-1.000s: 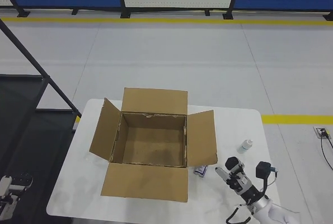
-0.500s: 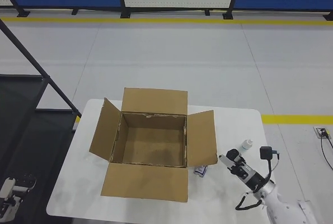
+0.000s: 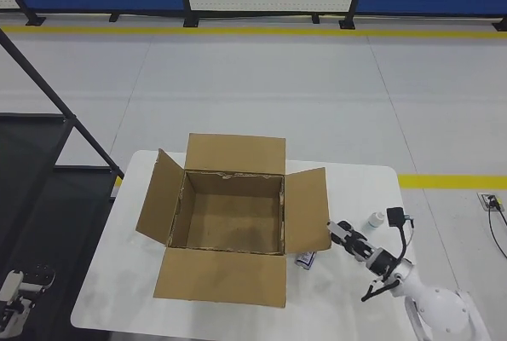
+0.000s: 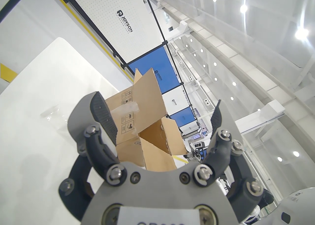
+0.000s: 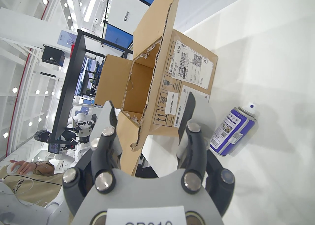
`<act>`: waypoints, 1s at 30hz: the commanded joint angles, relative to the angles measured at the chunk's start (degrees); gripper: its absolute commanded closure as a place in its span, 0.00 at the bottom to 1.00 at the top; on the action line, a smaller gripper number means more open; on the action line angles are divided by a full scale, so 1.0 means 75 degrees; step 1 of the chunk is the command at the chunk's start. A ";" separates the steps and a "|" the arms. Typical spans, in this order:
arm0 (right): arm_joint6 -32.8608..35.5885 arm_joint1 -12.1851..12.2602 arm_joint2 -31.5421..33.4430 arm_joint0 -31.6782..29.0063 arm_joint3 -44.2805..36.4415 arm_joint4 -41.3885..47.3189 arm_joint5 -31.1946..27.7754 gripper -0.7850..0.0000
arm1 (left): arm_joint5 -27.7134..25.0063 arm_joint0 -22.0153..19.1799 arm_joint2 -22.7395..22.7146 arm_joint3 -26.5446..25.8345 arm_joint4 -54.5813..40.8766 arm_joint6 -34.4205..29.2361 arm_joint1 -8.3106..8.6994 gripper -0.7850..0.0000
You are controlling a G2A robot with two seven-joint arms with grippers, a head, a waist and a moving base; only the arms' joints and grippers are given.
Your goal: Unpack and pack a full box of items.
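The white table [image 3: 355, 183] carries the open cardboard box [image 3: 221, 277], all four flaps folded out and nothing inside as far as I can see, so I judge the packing is what lies ahead. The box is stiff but light and would slide if I nudged it. The spray can [image 5: 232, 131] lies on its side on the table just beside the box's near wall, under the edge of a flap. I expect it to be rigid, smooth and fairly light, and to roll if bumped, so I would take it across the middle of its body, pads square to its length. My right gripper [image 5: 150, 109] hangs near that wall with its fingers [image 5: 188, 112] spread apart and empty. The can sits off to one side of them, not between them. A small bottle [image 3: 373, 222] stands close by, light and easily toppled. My left gripper [image 4: 157, 106] is also spread wide, holding nothing, well away off the table's left side.
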 commanded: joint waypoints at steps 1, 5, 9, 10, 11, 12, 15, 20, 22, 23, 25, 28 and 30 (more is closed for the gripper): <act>-0.0043 0.0001 -0.0080 0.0052 -0.0029 -0.0064 0.0168 1.00 | 0.0000 0.0000 0.0000 0.0000 0.0000 0.0000 0.0000 0.00; -0.0092 0.0007 -0.0227 0.0144 -0.0093 -0.0145 0.0430 1.00 | 0.0000 0.0000 0.0000 0.0000 0.0000 0.0000 0.0000 0.00; -0.0025 0.0021 -0.0324 0.0270 -0.0075 -0.0138 0.0578 1.00 | 0.0000 0.0000 0.0000 0.0000 0.0000 0.0000 0.0000 0.00; -0.0005 0.0026 -0.0346 0.0292 -0.0066 -0.0134 0.0571 1.00 | 0.0000 0.0000 0.0000 0.0000 0.0000 0.0000 0.0000 0.00; -0.0006 0.0029 -0.0366 0.0308 -0.0055 -0.0135 0.0571 1.00 | 0.0000 0.0000 0.0000 0.0000 0.0000 0.0000 0.0000 0.00; -0.0001 0.0032 -0.0390 0.0318 -0.0050 -0.0126 0.0570 1.00 | 0.0000 0.0000 0.0000 0.0000 0.0000 0.0000 0.0000 0.00; -0.0012 0.0041 -0.0441 0.0328 -0.0047 -0.0087 0.0557 1.00 | 0.0000 0.0000 0.0000 0.0000 0.0000 0.0000 0.0000 0.00; -0.0076 0.0052 -0.0557 0.0335 -0.0047 -0.0092 0.0561 1.00 | 0.0000 0.0000 0.0000 0.0000 0.0000 0.0000 0.0000 0.00; -0.0087 0.0058 -0.0573 0.0344 -0.0029 -0.0038 0.0530 1.00 | 0.0000 0.0000 0.0000 0.0000 0.0000 0.0000 0.0000 0.00; -0.0120 0.0061 -0.0559 0.0344 -0.0013 -0.0005 0.0499 1.00 | 0.0000 0.0000 0.0000 0.0000 0.0000 0.0000 0.0000 0.00; -0.0128 0.0076 -0.0500 0.0314 0.0013 0.0064 0.0427 0.62 | 0.0000 0.0000 0.0000 0.0000 0.0000 0.0000 0.0000 0.00; -0.0279 0.0123 -0.0256 0.0065 -0.0068 -0.0074 0.0029 0.10 | 0.0000 0.0000 0.0000 0.0000 0.0000 0.0000 0.0000 0.00; -0.0443 0.0161 -0.0002 -0.0294 -0.0196 -0.0174 -0.0409 0.00 | 0.0000 0.0000 0.0000 0.0000 0.0000 0.0000 0.0000 0.00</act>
